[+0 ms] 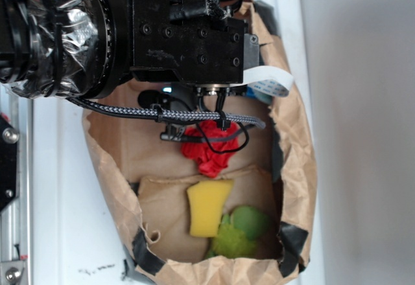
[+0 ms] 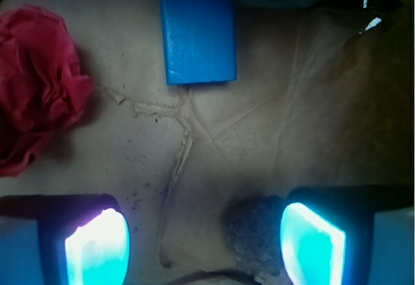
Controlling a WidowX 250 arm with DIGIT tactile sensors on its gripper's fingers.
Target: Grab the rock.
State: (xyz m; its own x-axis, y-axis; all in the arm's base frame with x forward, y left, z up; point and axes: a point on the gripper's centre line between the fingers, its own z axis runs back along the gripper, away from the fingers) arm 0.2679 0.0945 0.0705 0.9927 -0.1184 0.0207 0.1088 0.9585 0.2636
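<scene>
Rock [image 2: 256,239], rough, speckled grey, lies on creased brown paper [image 2: 272,123].

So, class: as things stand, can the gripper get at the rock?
Probably yes. The gripper is open, and the rock lies below its fingers, near one pad in the wrist view. Nothing blocks it; the blue block and red cloth ball sit apart.

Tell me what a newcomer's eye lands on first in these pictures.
In the wrist view, the open pincer shows two glowing cyan pads, with the rock below, near the right-hand one in the view. Above lie a blue block and a red cloth ball. From outside, a yellow sponge sits in the brown paper bag.
</scene>
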